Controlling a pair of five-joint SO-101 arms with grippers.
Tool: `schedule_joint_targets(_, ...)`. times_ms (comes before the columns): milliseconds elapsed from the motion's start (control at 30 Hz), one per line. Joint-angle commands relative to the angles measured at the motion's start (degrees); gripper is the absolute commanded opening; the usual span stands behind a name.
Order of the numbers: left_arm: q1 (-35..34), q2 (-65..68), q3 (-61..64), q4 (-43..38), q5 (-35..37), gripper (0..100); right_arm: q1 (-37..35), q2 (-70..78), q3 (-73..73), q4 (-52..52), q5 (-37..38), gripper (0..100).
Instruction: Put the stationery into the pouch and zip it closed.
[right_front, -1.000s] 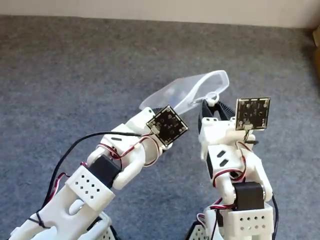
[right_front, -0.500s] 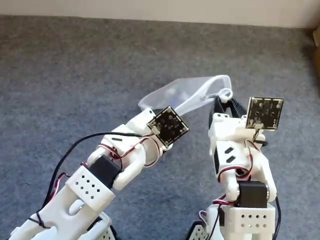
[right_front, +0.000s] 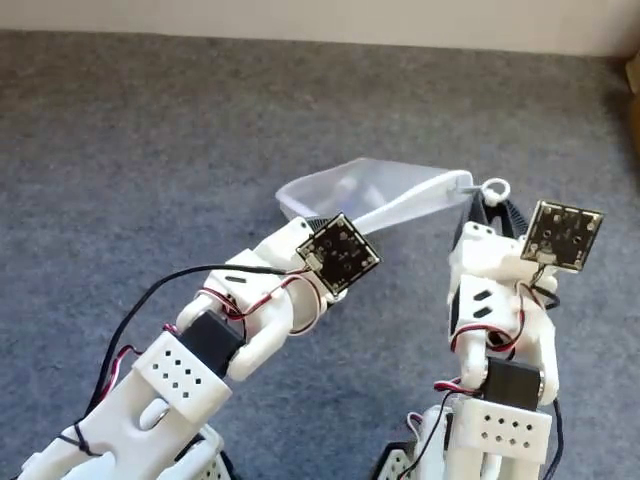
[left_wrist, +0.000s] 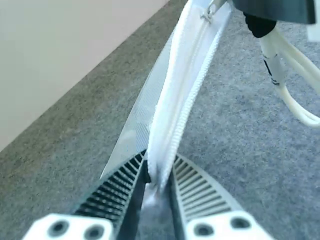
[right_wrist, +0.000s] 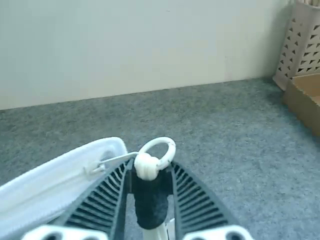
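Note:
A translucent pouch (right_front: 370, 192) with a white zipper (left_wrist: 186, 85) hangs stretched above the grey carpet between the two arms. My left gripper (left_wrist: 159, 164) is shut on the pouch's near zipper end, below the wrist camera board (right_front: 337, 252) in the high view. My right gripper (right_wrist: 148, 167) is shut on the black zipper pull (right_wrist: 147, 192), whose white ring (right_wrist: 157, 147) sticks up past the fingertips. In the high view that right gripper (right_front: 482, 203) is at the pouch's right end, with the ring (right_front: 495, 187) just beyond. I cannot make out what the pouch holds.
Grey carpet (right_front: 150, 150) spreads all round, up to a pale wall (right_wrist: 150, 40). A perforated basket (right_wrist: 305, 35) and a cardboard box (right_wrist: 306, 97) stand at the far right. White cords (left_wrist: 290, 70) hang from the zipper pull near the pouch.
My right gripper has moved right with the zipper pull. The pouch has been drawn out longer and flatter. The left arm has kept still.

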Motion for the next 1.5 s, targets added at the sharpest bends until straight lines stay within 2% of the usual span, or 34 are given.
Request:
schedule_joint_targets(0, -4.09, -2.15, -0.40, 0.09, 0.70, 1, 6.99, -0.66, 0.66, -5.67, -0.26, 0.5)
schedule_joint_targets(133, -4.09, -2.15, -0.40, 0.09, 0.70, 1, 9.98, -0.57, 2.86, -9.01, -0.26, 0.5)
schedule_joint_targets(533, -4.09, -2.24, -0.31, 0.26, 0.70, 1, 10.68, -0.75, 3.03, -9.19, -0.44, 0.5)
schedule_joint_targets(667, -4.09, -2.24, -0.31, 0.18, 0.70, 1, 14.37, -0.57, 3.03, -9.27, -0.53, 0.5)
schedule_joint_targets(1100, -4.79, -2.24, -0.31, 0.09, 0.88, 1, 15.08, -0.48, 3.30, -9.27, -0.70, 0.5)
schedule_joint_targets(1233, -5.05, -2.24, -0.31, 0.00, 0.88, 1, 16.04, -0.48, 3.30, -9.27, -4.22, 0.5)
schedule_joint_targets(1467, -4.97, -2.24, -0.22, 0.18, 0.88, 1, 15.69, -0.84, 3.21, -9.19, -4.31, 0.5)
